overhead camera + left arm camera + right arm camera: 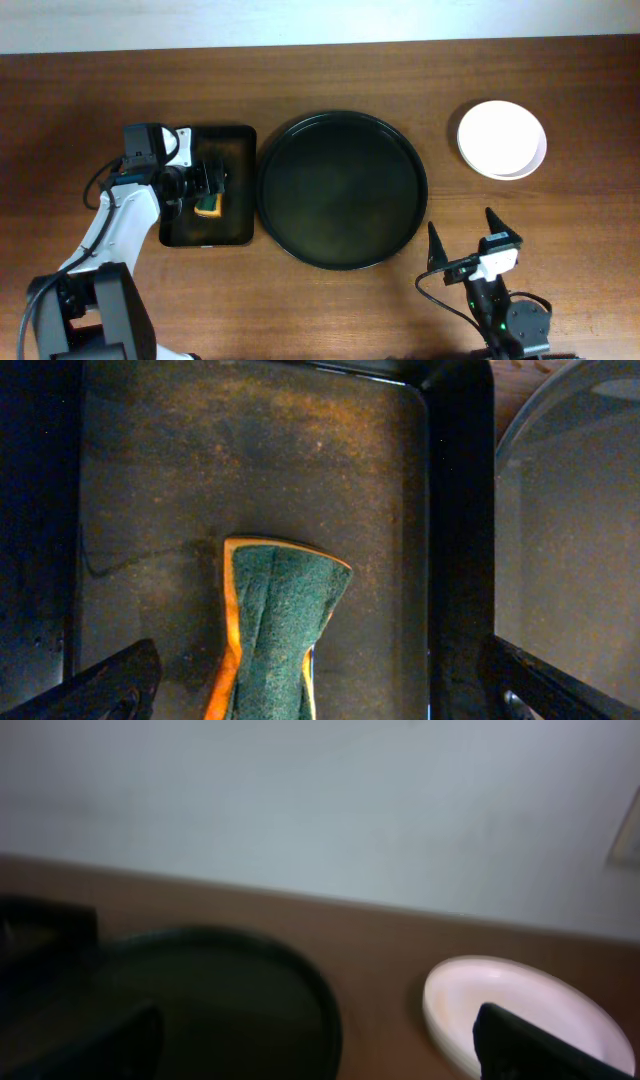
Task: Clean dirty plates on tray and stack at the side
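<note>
Hanging over one small rectangular black tray (235, 150) at the left of the brown wooden surface (100, 90), the left tool (320, 660) is standing spread to its widest and is gripping nothing. One sponge with a green scouring face and an orange-yellow body (275, 630) is lying in that tray. It is sitting between the two dark fingers (110, 685) and apart from both.

One large round black tray with a raised rim (340, 118) is sitting mid-surface, just beside the rectangular tray's right edge.

The round white plates (502, 140) are sitting as a single stack at the far right of the surface, well apart from the round tray. Two rims are showing at the stack's lower edge; the exact count cannot be told.

The right tool (465, 235) is hovering near the front edge, just right of the round tray. Its jaws are gaping fully and holding nothing. Its wrist view is coming through blurred, with the round tray to the left and the plates to the right.
</note>
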`<state>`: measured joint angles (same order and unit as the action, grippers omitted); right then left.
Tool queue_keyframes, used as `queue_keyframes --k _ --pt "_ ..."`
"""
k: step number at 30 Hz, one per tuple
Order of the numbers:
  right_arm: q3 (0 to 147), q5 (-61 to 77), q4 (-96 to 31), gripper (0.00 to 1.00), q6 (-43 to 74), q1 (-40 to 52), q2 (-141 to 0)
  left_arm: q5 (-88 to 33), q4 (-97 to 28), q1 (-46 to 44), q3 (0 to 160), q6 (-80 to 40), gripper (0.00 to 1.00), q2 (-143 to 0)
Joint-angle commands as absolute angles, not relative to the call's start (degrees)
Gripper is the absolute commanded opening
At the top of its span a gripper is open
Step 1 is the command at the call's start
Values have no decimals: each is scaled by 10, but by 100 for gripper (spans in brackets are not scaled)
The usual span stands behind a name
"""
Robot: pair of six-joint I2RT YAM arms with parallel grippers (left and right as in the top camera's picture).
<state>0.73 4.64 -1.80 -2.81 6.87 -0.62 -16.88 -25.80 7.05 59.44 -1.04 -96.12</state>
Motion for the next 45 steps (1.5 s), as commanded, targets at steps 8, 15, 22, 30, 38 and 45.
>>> queue_keyframes --k 8,15,22,30,38,45 --pt "3 51 -41 99 -28 67 -4 -167 -257 73 593 -4 99 -962" --pt "3 51 -41 99 -28 67 -4 -167 -257 73 593 -4 99 -962" --pt "3 51 -41 99 -28 67 -4 -167 -257 73 490 -4 99 -743" --pt "3 51 -41 99 -28 67 -4 -102 -227 73 152 -4 99 -205" --pt "3 51 -41 99 -28 67 -4 -87 114 24 23 -4 99 -56" --pt "3 51 -41 99 -28 67 -4 -74 -39 23 5 -3 99 -9"
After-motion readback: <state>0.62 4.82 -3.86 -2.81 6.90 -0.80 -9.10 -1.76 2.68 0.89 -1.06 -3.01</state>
